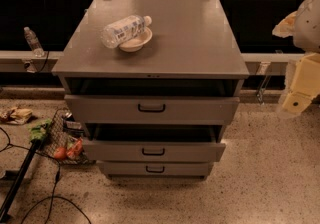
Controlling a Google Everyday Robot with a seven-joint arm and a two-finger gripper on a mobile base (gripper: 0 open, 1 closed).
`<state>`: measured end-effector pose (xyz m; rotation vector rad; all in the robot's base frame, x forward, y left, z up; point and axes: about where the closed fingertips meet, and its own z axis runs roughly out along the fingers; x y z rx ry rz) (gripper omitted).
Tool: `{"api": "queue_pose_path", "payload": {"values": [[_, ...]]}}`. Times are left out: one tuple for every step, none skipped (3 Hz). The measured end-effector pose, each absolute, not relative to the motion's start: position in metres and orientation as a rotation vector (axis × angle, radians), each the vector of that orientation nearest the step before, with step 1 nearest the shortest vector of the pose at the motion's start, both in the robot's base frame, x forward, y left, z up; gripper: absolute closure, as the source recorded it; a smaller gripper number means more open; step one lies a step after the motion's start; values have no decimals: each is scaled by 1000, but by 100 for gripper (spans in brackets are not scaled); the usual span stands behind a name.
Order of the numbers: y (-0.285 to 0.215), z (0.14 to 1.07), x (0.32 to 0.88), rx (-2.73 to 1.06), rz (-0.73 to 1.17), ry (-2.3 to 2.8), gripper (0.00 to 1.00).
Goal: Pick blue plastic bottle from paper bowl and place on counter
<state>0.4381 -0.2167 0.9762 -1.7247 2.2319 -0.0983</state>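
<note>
Well right of the paper bowl and nearer, off the counter, hangs the gripper; whether it is clenched I cannot tell. Across the bowl lies the blue plastic bottle, not yet grasped. The approach step seems in hand: reach over, then grip its body.

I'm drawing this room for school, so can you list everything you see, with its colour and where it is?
blue plastic bottle: one, clear with white cap and pale blue label, lying on its side across the bowl
paper bowl: one, cream-white, on the counter, left of middle
counter: one, grey, top of the cabinet
drawers: three, grey with black handles, upper two pulled open
small bottle: one, clear, standing on the far-left ledge
wire basket: one, dark, on the floor at left, holding red and green things
pole: one, black, slanting across the floor, bottom left
gripper: one, cream-yellow, right edge beside the cabinet, away from the bottle
</note>
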Motion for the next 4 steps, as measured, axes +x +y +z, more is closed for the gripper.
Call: {"api": "queue_pose_path", "payload": {"values": [[-217, 976, 438, -1725, -99, 2232, 0], [-185, 979, 473, -1970, -127, 2043, 0], [-138, 983, 519, -2258, -106, 1757, 0], [-63, 985, 569, -2519, -103, 1329, 0]]}}
